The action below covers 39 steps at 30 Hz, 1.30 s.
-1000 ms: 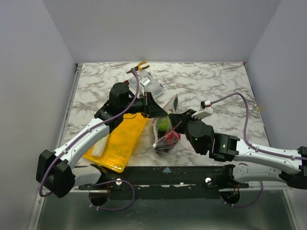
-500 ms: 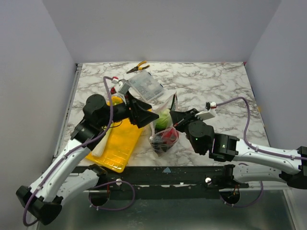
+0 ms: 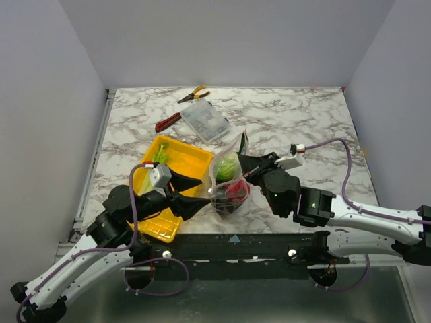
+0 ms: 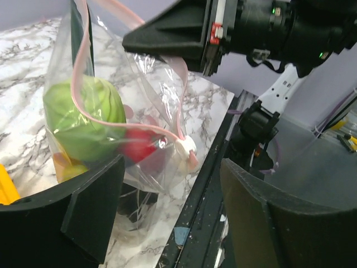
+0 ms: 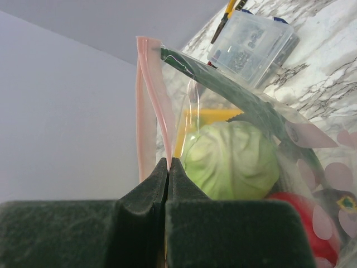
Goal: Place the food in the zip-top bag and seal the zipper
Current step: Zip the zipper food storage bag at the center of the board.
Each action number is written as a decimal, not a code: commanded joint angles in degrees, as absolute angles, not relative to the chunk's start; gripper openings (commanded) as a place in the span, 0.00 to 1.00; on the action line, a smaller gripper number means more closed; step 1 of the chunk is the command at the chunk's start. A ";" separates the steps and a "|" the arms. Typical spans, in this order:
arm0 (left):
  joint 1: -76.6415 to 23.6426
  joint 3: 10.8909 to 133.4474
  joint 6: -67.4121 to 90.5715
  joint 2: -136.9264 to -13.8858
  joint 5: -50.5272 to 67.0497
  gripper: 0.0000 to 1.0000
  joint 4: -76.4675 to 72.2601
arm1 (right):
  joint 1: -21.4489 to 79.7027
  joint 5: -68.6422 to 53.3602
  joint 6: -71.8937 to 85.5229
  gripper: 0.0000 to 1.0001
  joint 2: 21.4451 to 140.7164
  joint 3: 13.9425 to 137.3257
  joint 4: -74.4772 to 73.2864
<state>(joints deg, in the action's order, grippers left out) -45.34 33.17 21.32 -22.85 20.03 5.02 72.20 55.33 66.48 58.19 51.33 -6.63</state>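
1. My left tool (image 4: 173, 164) is the nearest thing to me. It is at the near edge, its fingers are wide apart and it holds nothing.
2. Just ahead of it, in line with the gap of its fingers but not touching, hangs the small white slider (image 4: 185, 147) at the near end of the thin pink zipper (image 5: 148, 100). I judge that this is the relation that decides the next move.
3. From the slider the zipper runs away to my right tool (image 5: 168, 164), which is closed tight on the strip. So the long axis goes from near to far at about one height, and the left tool is the nearer one to the slider end.
4. The clear floppy zip-top bag (image 4: 156, 89) stands on the white marbled surface (image 3: 289, 114) between my two arms. It contains the round green cabbage (image 4: 83, 117) and the red tomato (image 4: 139, 149). Its mouth looks open.
5. To the left, the yellow plastic tray (image 3: 182, 161) is just beside the bag, so I have little room on that side.
6. Farther away lie the rigid clear box (image 3: 205, 120) and the yellow-handled pliers (image 3: 168, 122), well apart from the bag.
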 commanded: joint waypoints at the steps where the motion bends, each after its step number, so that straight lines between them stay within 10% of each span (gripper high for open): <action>1: -50.60 30.45 18.01 -21.09 10.93 0.66 0.31 | 72.17 58.69 68.35 0.00 58.44 52.53 -5.58; 20: -66.15 27.20 10.73 -30.68 -10.41 0.43 -8.64 | 72.16 57.92 68.73 0.00 57.87 52.28 -5.50; 25: -66.47 25.32 11.18 -28.81 -13.35 0.70 -8.61 | 72.22 58.57 68.64 0.00 57.16 51.81 -5.45; 29: -66.57 23.95 10.46 -26.68 -13.67 0.71 -8.12 | 72.17 58.48 68.23 0.00 57.14 51.91 -5.35; 39: -66.58 24.55 9.60 -30.53 -11.88 0.37 -13.18 | 72.16 57.96 67.64 0.00 57.53 52.06 -4.72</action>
<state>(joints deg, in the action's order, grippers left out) -66.13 23.86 10.70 -28.05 -12.34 -10.24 72.20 55.44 67.42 58.15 51.37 -6.46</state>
